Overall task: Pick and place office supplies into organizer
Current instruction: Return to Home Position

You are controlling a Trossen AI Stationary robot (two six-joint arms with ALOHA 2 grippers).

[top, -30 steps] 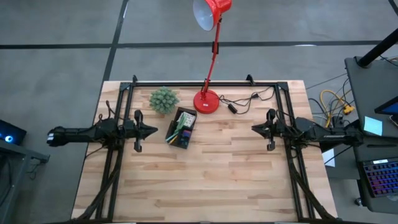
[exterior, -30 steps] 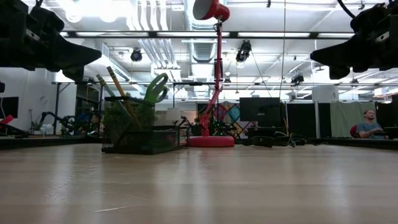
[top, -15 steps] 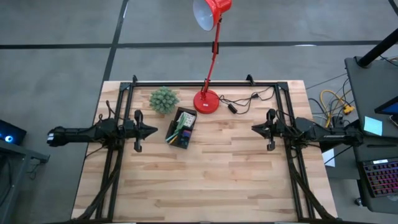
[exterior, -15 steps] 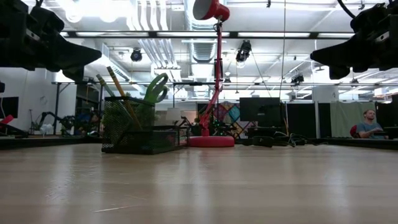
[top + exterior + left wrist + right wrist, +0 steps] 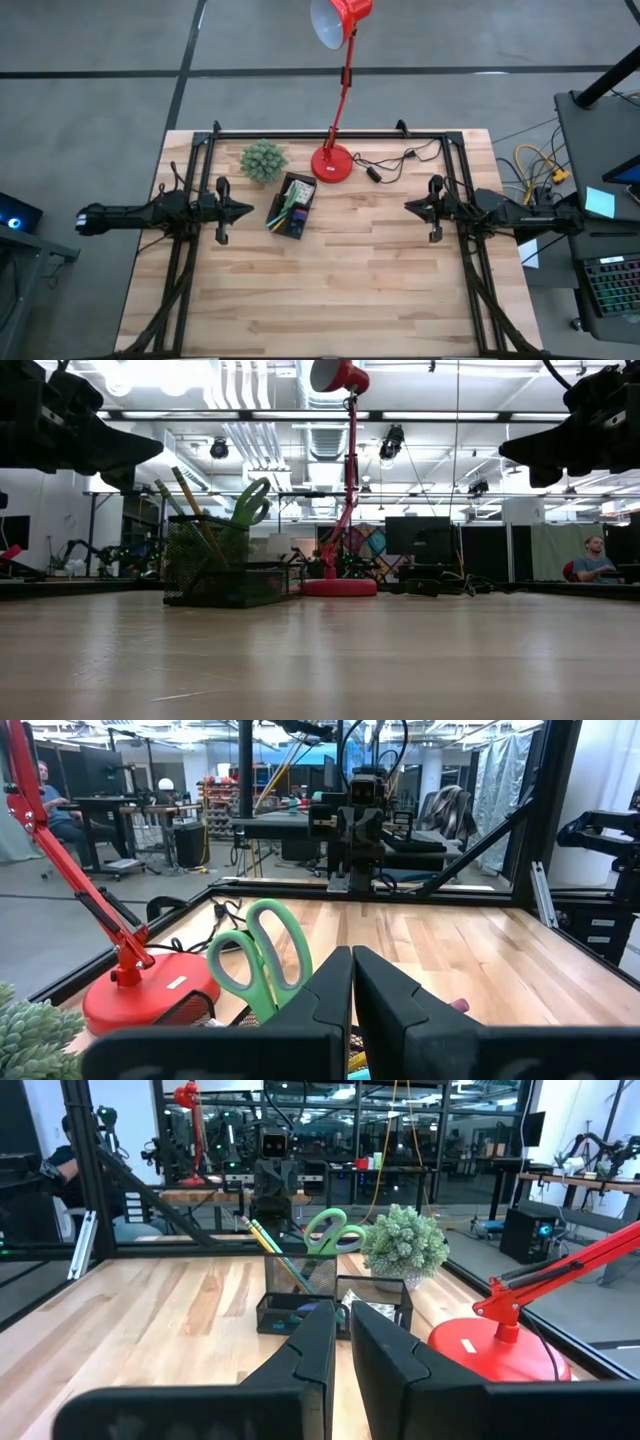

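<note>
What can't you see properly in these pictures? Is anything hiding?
- The small pieces in the organizer: too small to tell apart in the high view; its mesh wall hides them in the low view.
- The organizer itself: in the left wrist view, mostly hidden behind the shut left gripper; in the right wrist view, its front is partly behind the shut right gripper.
- The red lamp: in the low view, its head is cut off by the top edge.
</note>
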